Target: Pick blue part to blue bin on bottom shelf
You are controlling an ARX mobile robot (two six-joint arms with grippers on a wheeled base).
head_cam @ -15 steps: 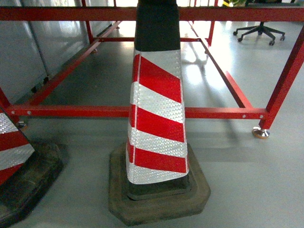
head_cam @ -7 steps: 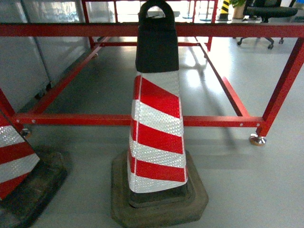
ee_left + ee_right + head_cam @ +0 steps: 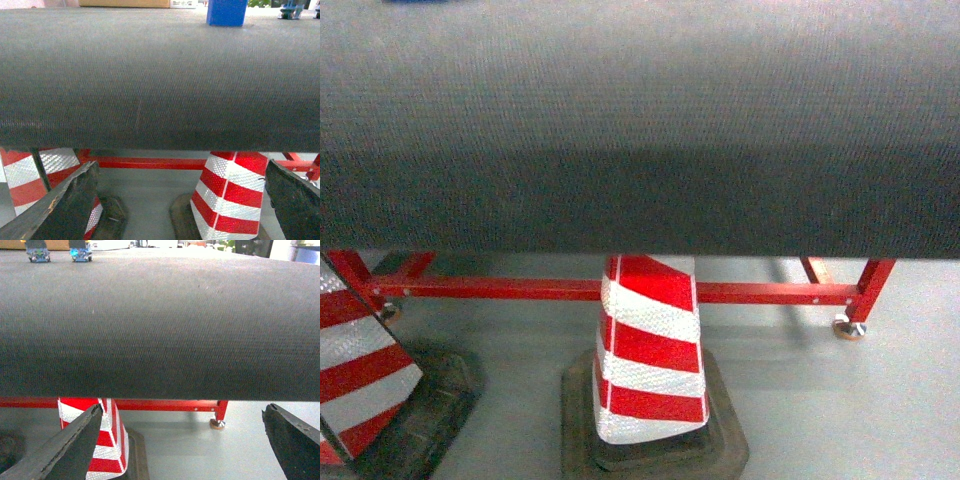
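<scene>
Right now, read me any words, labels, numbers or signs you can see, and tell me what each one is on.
None can be read.
Cone: red and white stripes only, no text.
Blue block at the mat's far edge: no label visible.
Two small items at the mat's far edge in the right wrist view: too small and blurred to read.
Red frame: no markings visible.
</scene>
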